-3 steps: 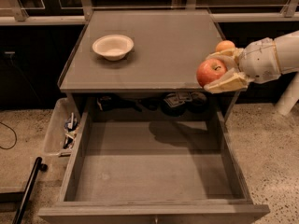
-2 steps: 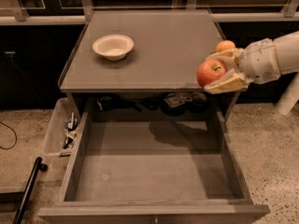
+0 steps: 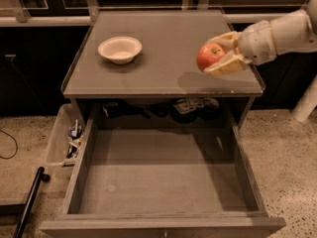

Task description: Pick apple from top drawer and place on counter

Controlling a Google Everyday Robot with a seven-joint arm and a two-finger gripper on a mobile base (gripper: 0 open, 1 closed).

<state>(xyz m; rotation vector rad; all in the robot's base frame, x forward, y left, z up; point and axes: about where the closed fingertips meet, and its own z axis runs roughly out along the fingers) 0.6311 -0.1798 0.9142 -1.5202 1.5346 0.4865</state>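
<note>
gripper [image 3: 215, 55] at counter's [image 3: 168, 66] 3 o'clock, clamped on apple [image 3: 208, 58] | apple: likely light, firm, slick, bruisable | hold: across widest middle, gentle squeeze

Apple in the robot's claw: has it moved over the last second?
Yes. The apple, held in the gripper, has moved left and farther in over the counter, nearer the white bowl and away from the front right corner.

arm reaches in from right; claw [image 3: 220, 55] seemingly clamped on apple [image 3: 209, 57], upper right.
</note>
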